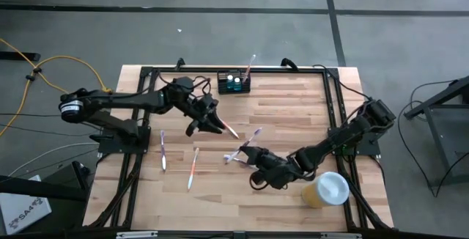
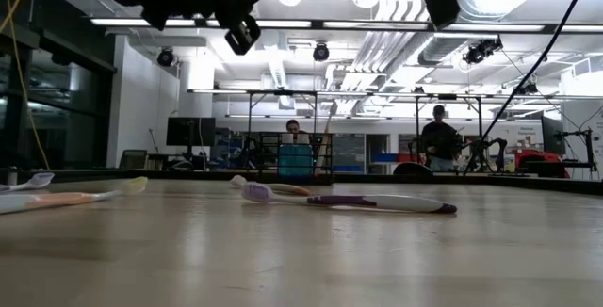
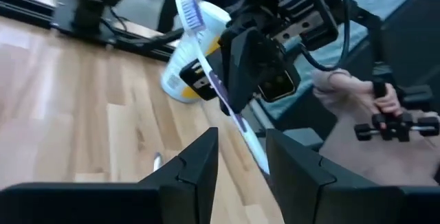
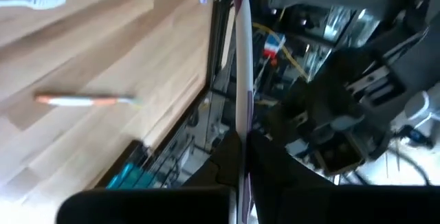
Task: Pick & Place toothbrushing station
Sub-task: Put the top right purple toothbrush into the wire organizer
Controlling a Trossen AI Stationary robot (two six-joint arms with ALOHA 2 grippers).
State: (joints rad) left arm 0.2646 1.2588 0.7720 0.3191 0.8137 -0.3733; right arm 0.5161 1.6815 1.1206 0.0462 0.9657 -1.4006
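Left claw (image 1: 220, 125) raised over mid-table, just near of the caddy (image 1: 234, 83). Fingers (image 3: 199, 162) set a little apart, holding nothing.

Right claw (image 1: 256, 174) raised over the middle of the table (image 1: 293, 107), close to the left one. Pressed together on a white-purple brush (image 4: 240, 59), handle running straight out from the tips.

Caddy at the far edge, centre: teal items in its slots and one leaning brush (image 1: 249, 64) poking out on its right side. Yellow cup (image 1: 326, 189) with white lid at near right, just right of the right claw; contents hidden.

Four loose brushes flat on the wood: a purple one (image 1: 163, 151) and an orange one (image 1: 193, 167) at near left, a pair (image 1: 234, 156) between the claws.

Caddy clear only from above. The right claw's grip clear from the wrists and from above. From table height, several loose brushes (image 2: 377, 201) up close, and a person (image 2: 438, 137) in the room beyond.
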